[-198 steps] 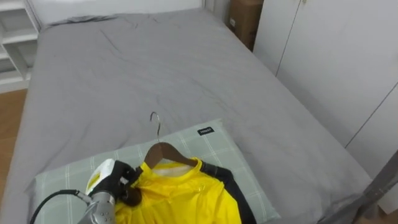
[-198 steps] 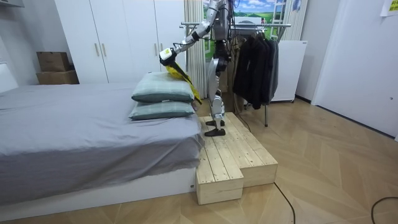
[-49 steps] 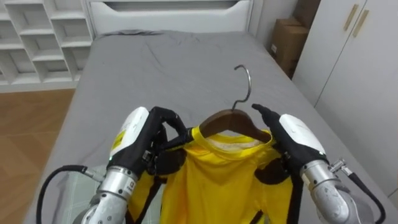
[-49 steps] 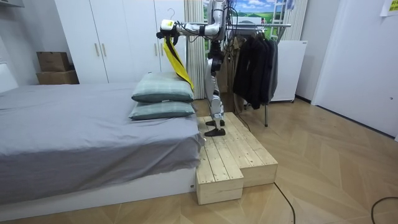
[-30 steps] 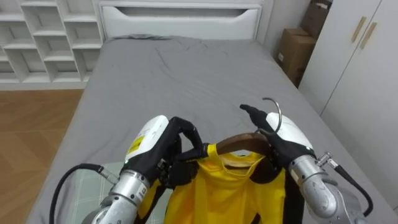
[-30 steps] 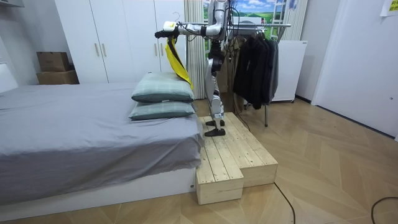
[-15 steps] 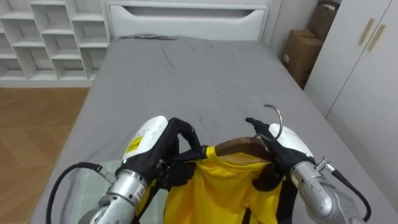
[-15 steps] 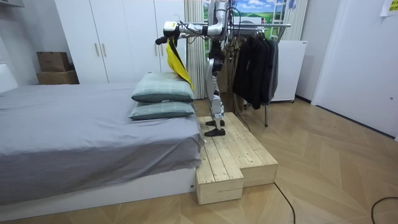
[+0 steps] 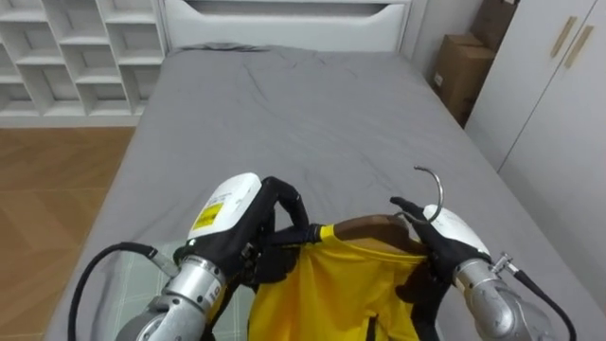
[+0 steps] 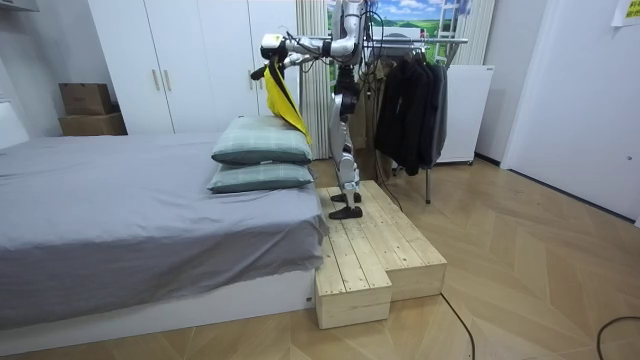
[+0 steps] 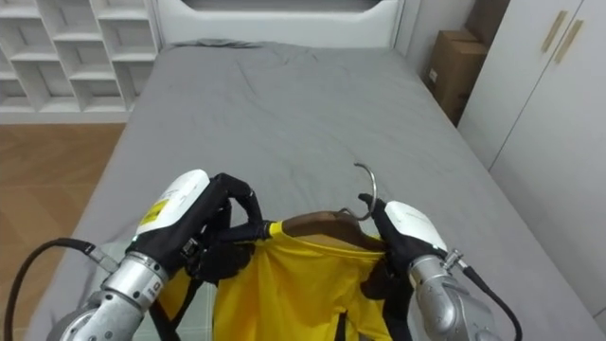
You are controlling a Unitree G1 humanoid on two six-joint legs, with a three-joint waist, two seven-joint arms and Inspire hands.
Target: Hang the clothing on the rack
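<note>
Home bedroom: grey bed (image 10: 120,205), stacked pillows (image 10: 262,152), white wardrobes (image 10: 190,60) far left, clothes rack (image 10: 425,42) right, cubby shelves (image 9: 66,57).

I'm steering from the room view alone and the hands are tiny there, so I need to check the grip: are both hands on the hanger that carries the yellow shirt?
Observer: No, only the left. The left hand is curled round the left shoulder of the brown wooden hanger, pinching the yellow shirt against it.
Operator: And the right?
Observer: The right hand is still open at the hanger's right shoulder.
Operator: Is the hook free?
Observer: The metal hook stands up bare just beyond the right hand, above the grey bed.
</note>
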